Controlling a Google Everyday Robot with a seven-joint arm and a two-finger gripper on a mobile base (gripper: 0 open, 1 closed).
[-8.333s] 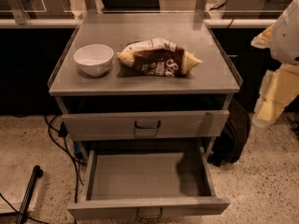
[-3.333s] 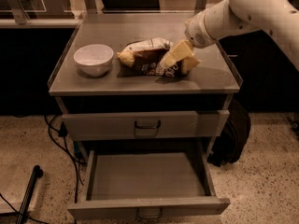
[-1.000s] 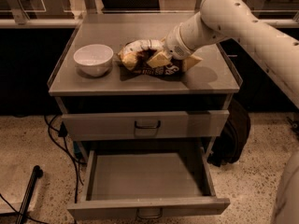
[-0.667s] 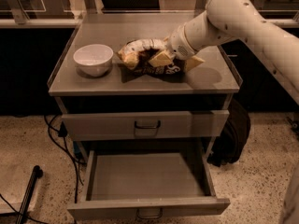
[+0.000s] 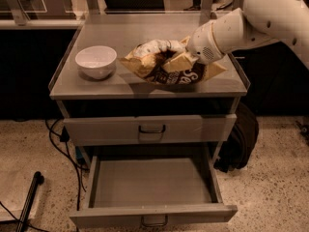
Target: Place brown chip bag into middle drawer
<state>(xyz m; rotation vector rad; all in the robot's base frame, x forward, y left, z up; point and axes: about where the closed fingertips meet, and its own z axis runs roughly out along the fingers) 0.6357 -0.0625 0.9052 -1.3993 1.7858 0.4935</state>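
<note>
The brown chip bag (image 5: 189,77) hangs crumpled and tilted just above the front right of the grey cabinet top (image 5: 140,33). My gripper (image 5: 171,62) comes in from the right on a white arm and is shut on the bag's upper middle, with a tan finger (image 5: 179,62) pressed into it. The middle drawer (image 5: 149,183) stands pulled open low at the front, its tray bare and its front panel (image 5: 96,217) carrying a dark loop handle. It lies below and in front of the bag.
A white bowl (image 5: 96,61) sits on the left of the cabinet top. A closed drawer front with a dark handle (image 5: 151,128) lies under the top. A black bag (image 5: 241,139) leans against the cabinet's right side. Cables (image 5: 62,144) and a black pole (image 5: 30,197) lie on the floor at the left.
The gripper has closed on the bag and lifted it off the top, shifting it a little toward the front edge. The bag is more crumpled. The bowl and drawers have not moved.
</note>
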